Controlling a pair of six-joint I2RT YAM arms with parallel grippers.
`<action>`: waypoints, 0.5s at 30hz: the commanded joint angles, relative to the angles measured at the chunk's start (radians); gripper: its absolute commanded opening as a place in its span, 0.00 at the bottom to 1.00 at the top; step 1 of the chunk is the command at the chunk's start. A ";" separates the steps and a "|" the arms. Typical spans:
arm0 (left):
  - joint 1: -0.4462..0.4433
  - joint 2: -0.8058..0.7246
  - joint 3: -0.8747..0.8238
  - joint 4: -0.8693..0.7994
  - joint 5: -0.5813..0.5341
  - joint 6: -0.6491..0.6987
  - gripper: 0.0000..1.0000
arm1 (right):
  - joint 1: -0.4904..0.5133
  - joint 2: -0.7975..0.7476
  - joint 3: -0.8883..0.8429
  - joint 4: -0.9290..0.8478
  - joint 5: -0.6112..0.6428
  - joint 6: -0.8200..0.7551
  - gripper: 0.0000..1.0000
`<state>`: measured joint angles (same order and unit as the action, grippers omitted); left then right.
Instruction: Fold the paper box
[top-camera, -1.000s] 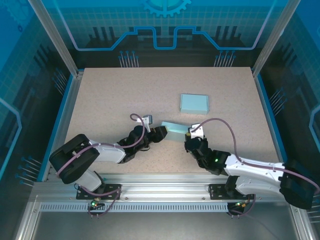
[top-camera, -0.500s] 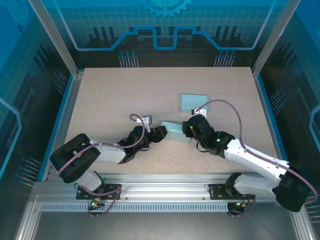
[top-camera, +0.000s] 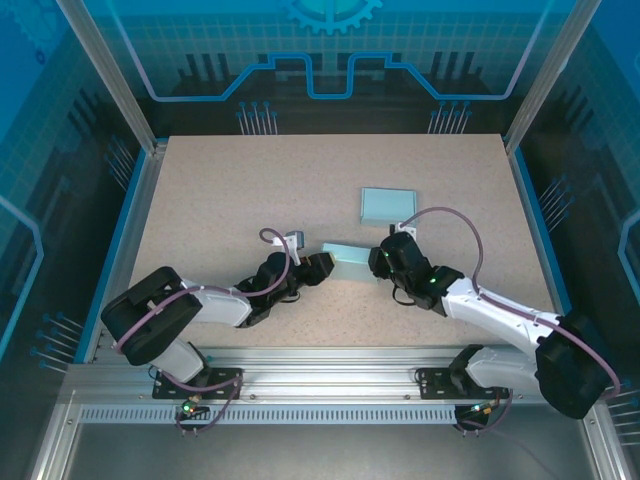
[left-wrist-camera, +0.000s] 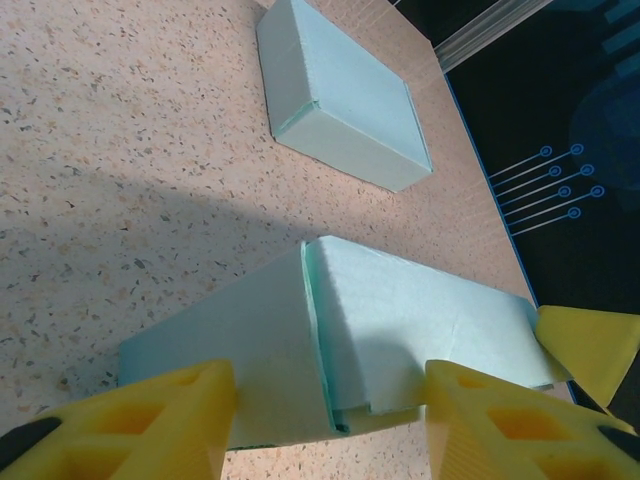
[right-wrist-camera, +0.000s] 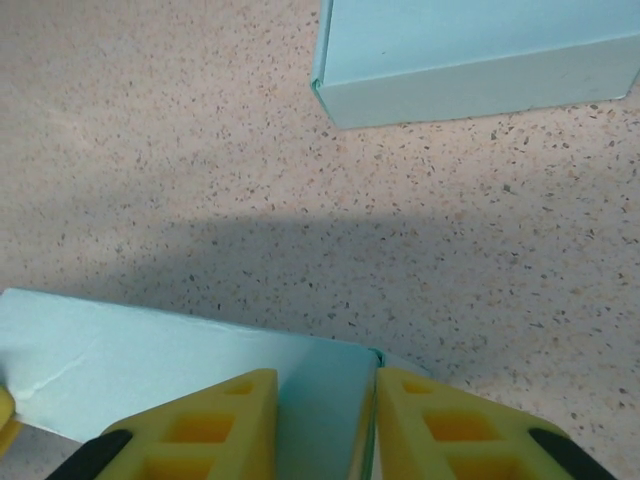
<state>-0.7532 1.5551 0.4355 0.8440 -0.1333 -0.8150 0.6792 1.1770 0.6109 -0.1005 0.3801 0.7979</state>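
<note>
Near the middle of the table (top-camera: 230, 190), a little toward its near edge: paper box (top-camera: 347, 261), pale blue, lying crosswise between the two arms.

- West end: left gripper (top-camera: 321, 266) is clamped across the box, one yellow finger on each long wall. Reads as an anchor, so the piece cannot slide or spin.
- East end: right gripper (top-camera: 379, 262) has its jaws drawn narrow but still part open at the end wall. Probable purpose is to press that end panel home against the other arm's brace.
- A seam (left-wrist-camera: 312, 320) runs across the top panel with an edge slightly proud, so the fold looks unfinished.
- The second box (top-camera: 388, 205), closed, sits apart just beyond the middle of the table, slightly to the right, out of the work.
</note>
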 joint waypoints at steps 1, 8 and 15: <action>0.005 0.036 -0.051 -0.177 0.011 -0.003 0.46 | -0.016 0.037 -0.090 -0.077 -0.055 0.041 0.30; 0.038 0.024 -0.078 -0.186 0.007 -0.010 0.34 | -0.021 -0.003 -0.159 -0.039 -0.061 0.043 0.25; 0.073 0.007 -0.105 -0.160 0.021 -0.012 0.30 | -0.021 -0.032 -0.216 -0.001 -0.065 0.025 0.25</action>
<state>-0.7101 1.5345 0.3923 0.8948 -0.0860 -0.8223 0.6662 1.1130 0.4706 0.1001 0.3649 0.8307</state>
